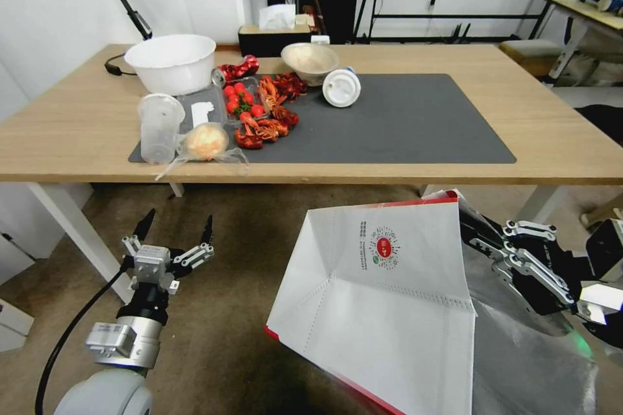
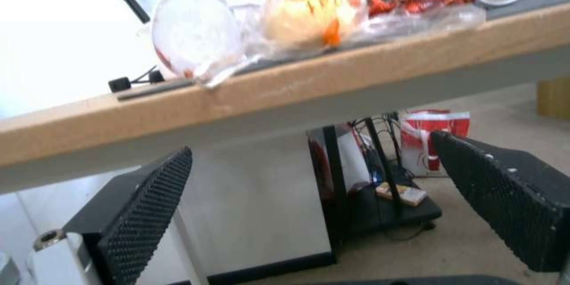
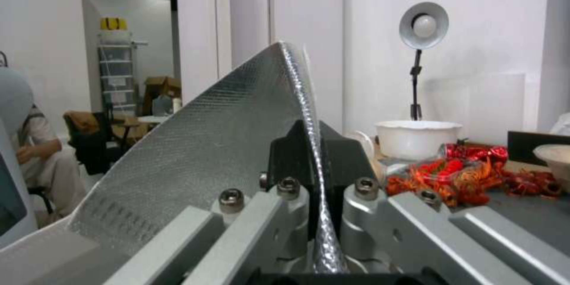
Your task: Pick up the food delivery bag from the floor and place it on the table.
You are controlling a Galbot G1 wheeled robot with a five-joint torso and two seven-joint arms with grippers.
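The food delivery bag (image 1: 383, 298), white with red edges and a round red logo, hangs tilted in front of the table's front edge, off the floor (image 1: 233, 311). My right gripper (image 1: 477, 227) is shut on the bag's rim at its right side. In the right wrist view the silver foil lining (image 3: 208, 151) rises between the shut fingers (image 3: 291, 160). My left gripper (image 1: 176, 228) is open and holds nothing, below the front edge of the table (image 1: 71, 123) at the left. The left wrist view shows its two black pads (image 2: 142, 205) spread wide under the table edge (image 2: 297, 89).
On the grey mat (image 1: 402, 117) lie a bagged bun (image 1: 206, 141), a clear cup (image 1: 159, 126), crayfish and tomatoes (image 1: 259, 107), a tan bowl (image 1: 309, 61) and a white lid (image 1: 341, 87). The mat's right half is bare. A white table leg (image 1: 71, 227) stands beside my left gripper.
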